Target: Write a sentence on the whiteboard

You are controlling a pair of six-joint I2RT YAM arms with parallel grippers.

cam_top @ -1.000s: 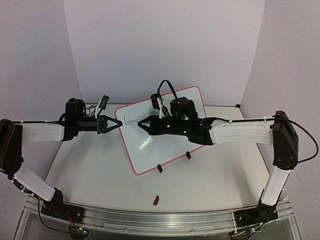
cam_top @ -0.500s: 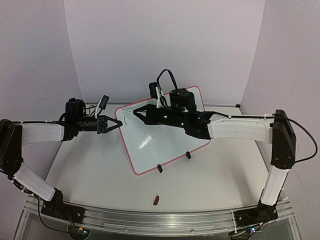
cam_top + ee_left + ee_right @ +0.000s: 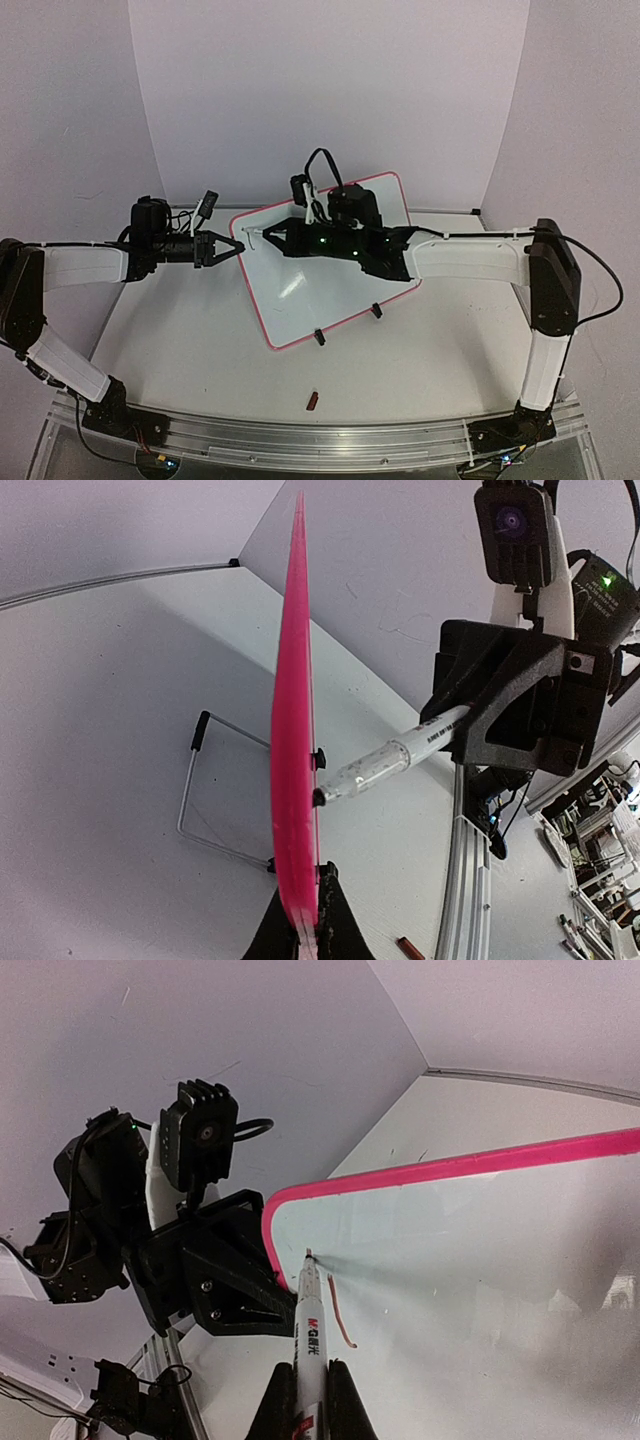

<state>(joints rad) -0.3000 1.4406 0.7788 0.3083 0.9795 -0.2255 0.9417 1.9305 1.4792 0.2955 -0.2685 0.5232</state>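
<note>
A: Where is the whiteboard (image 3: 330, 290) standing?
B: Mid-table, tilted on its clip feet. The left gripper (image 3: 238, 247) is clamping its left frame edge.
A: And the marker (image 3: 310, 1325)?
B: The right gripper (image 3: 268, 238) is pinching it. Its tip is touching the board's upper-left corner, and the writing surface is extending rightward.

A small dark-red piece (image 3: 312, 401) lies on the white table (image 3: 180, 345).

Rear overhead view; opposed wrist views (close) share the whiteboard (image 3: 500, 1260).
</note>
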